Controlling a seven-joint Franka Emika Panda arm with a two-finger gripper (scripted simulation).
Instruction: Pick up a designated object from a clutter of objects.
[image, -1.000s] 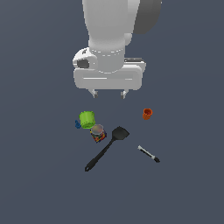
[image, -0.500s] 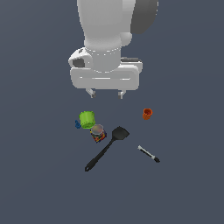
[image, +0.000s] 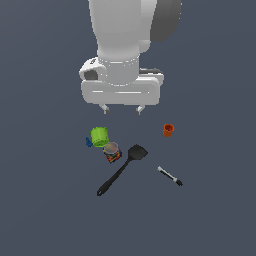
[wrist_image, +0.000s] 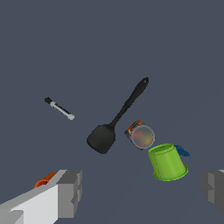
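The designated object, a short white-grey stick with one black end (image: 170, 176) (wrist_image: 59, 108), lies flat at the exterior view's right of the clutter. My gripper (image: 121, 109) (wrist_image: 142, 192) hangs open high above the floor, well apart from the stick and holding nothing. Under it sit a green cup (image: 99, 135) (wrist_image: 167, 162), a printed can (image: 112, 151) (wrist_image: 141, 135), a little blue piece (image: 89, 142) (wrist_image: 182, 152) and a long black spatula (image: 121, 169) (wrist_image: 119, 116). A tiny orange cup (image: 168, 130) (wrist_image: 43, 181) stands apart, partly hidden by a finger in the wrist view.
All the items rest on a plain dark grey floor (image: 215, 215). The spatula's blade lies between the can and the stick. The arm's white body (image: 125, 45) fills the upper middle of the exterior view.
The arm and gripper have shifted slightly toward the exterior view's left. None of the objects has moved.
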